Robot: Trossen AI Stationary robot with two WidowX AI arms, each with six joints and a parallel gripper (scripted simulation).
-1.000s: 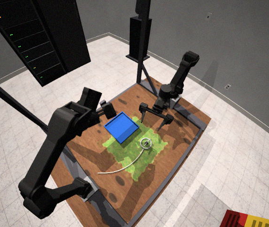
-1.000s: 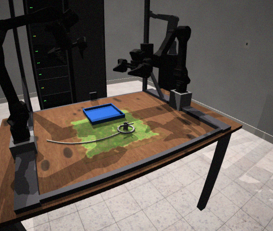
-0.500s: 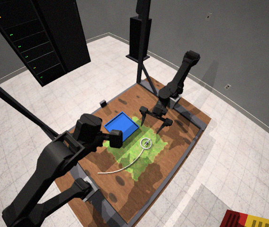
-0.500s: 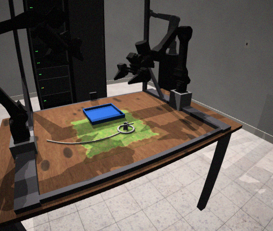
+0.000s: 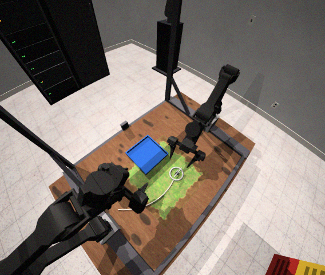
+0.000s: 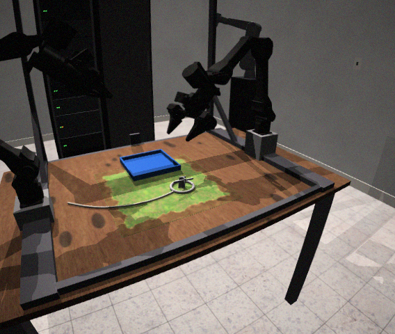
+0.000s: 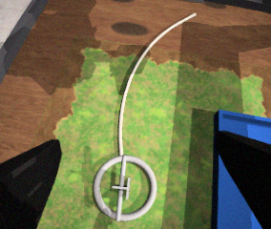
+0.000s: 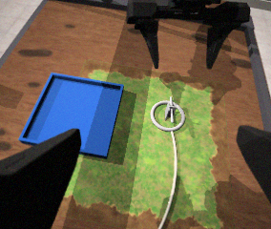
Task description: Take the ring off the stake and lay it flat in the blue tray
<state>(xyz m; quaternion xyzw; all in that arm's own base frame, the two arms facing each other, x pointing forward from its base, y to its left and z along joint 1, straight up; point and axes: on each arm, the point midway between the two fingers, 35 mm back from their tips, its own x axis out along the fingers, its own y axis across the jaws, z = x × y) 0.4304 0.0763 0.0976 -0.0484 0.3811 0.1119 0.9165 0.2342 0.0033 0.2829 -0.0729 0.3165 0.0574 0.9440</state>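
Observation:
A grey ring (image 5: 176, 173) lies on the green patch around a short stake with a crossbar (image 6: 182, 181), just beside the blue tray (image 5: 146, 153). A thin white cord (image 5: 162, 193) runs from the ring across the table. The ring also shows in the left wrist view (image 7: 124, 194) and the right wrist view (image 8: 168, 115). My left gripper (image 5: 184, 155) is open and empty, hanging above the table just behind the ring. My right gripper (image 5: 140, 195) is open and empty, high above the cord's far end. The tray (image 6: 149, 163) is empty.
A grey rail (image 6: 190, 239) runs along the table's edges, with the arm bases on it. A small black box (image 5: 124, 125) stands at the table edge behind the tray. A gantry post (image 5: 170, 59) and a dark server rack (image 5: 47, 44) stand beyond the table.

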